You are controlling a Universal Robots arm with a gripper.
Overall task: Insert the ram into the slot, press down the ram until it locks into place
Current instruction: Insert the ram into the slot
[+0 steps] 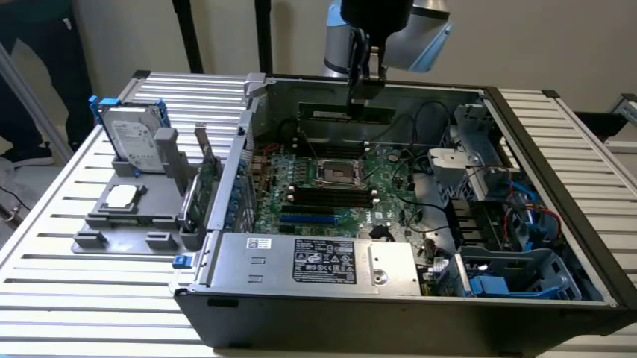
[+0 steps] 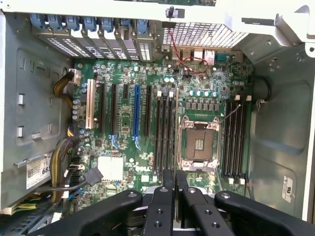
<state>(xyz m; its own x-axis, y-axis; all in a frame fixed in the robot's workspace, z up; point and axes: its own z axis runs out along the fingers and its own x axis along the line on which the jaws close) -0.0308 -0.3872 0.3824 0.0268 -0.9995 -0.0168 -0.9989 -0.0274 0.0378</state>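
My gripper (image 1: 359, 95) hangs over the back of the open computer case, shut on the ram (image 1: 333, 114), a long thin green stick held level above the motherboard (image 1: 298, 168). In the wrist view the two fingers of the gripper (image 2: 174, 178) stand close together, and the ram's thin edge (image 2: 176, 132) runs out from between them. Below lie parallel black slots (image 2: 165, 132) on one side of the square metal CPU socket (image 2: 199, 142), with more slots (image 2: 235, 137) on its other side. In the exterior view the black slots (image 1: 329, 196) sit just in front of the CPU socket (image 1: 339, 173).
A blue socket (image 1: 313, 218) lies in front of the black ones. The power supply (image 1: 309, 261) fills the case's front. A drive cage with blue parts (image 1: 512, 276) and cables are on the exterior view's right. A hard drive (image 1: 134, 138) stands in a grey holder outside the case.
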